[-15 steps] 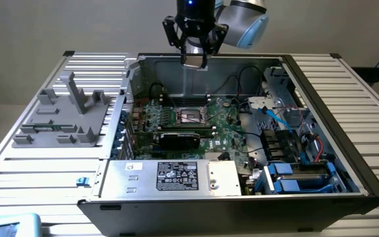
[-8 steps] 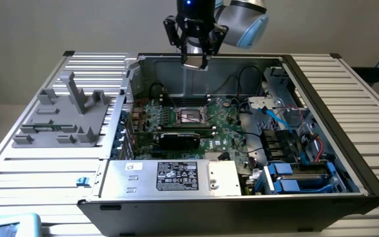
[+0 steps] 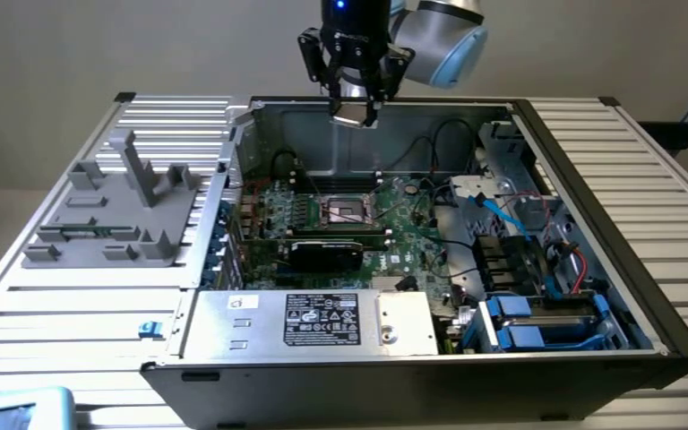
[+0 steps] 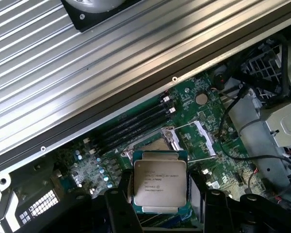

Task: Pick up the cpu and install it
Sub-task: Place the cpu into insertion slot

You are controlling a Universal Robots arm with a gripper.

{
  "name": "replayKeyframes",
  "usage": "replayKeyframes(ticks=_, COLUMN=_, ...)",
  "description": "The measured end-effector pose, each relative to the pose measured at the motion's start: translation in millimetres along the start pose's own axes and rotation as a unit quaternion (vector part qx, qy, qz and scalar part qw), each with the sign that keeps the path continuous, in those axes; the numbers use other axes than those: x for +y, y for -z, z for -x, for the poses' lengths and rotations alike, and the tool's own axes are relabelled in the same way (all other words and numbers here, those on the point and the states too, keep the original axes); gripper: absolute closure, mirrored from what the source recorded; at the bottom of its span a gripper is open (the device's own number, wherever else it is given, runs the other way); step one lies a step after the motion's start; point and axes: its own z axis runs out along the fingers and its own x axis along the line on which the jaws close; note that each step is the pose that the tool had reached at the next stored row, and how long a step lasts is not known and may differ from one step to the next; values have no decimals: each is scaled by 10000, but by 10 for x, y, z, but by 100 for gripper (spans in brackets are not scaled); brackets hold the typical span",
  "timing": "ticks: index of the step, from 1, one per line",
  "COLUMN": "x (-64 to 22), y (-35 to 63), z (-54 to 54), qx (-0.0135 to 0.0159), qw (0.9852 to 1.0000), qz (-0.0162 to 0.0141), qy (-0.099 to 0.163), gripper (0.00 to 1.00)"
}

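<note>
Currently held: cpu (image 4: 159, 182), silver square, green-edged.
Fingers (image 4: 117, 209): pinching its sides.
Exterior view: gripper (image 3: 354, 109) hovering over case (image 3: 440, 385).
Wrist view: lid print showing, socket (image 4: 157, 144) lying beneath.

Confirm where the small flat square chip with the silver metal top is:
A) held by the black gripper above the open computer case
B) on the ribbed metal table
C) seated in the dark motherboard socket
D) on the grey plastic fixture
A: the small flat square silver-topped chip sits clamped in the black gripper, high above the open black computer case and clear of the dark socket.
</note>
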Motion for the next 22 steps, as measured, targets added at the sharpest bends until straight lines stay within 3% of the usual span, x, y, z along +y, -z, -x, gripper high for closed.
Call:
replayKeyframes(ticks=6, x=0, y=-5, z=0, qx=-19, qw=9992, qz=-1, qy=-407, gripper=45)
replayKeyframes(ticks=11, x=-1, y=-15, z=0, qx=-38, qw=9964, qz=-5, qy=-844, gripper=45)
replayKeyframes(ticks=16, x=-1, y=-25, z=0, qx=-58, qw=9917, qz=-8, qy=-1285, gripper=45)
replayKeyframes(ticks=22, x=-2, y=-38, z=0, qx=-82, qw=9834, qz=-11, qy=-1810, gripper=45)
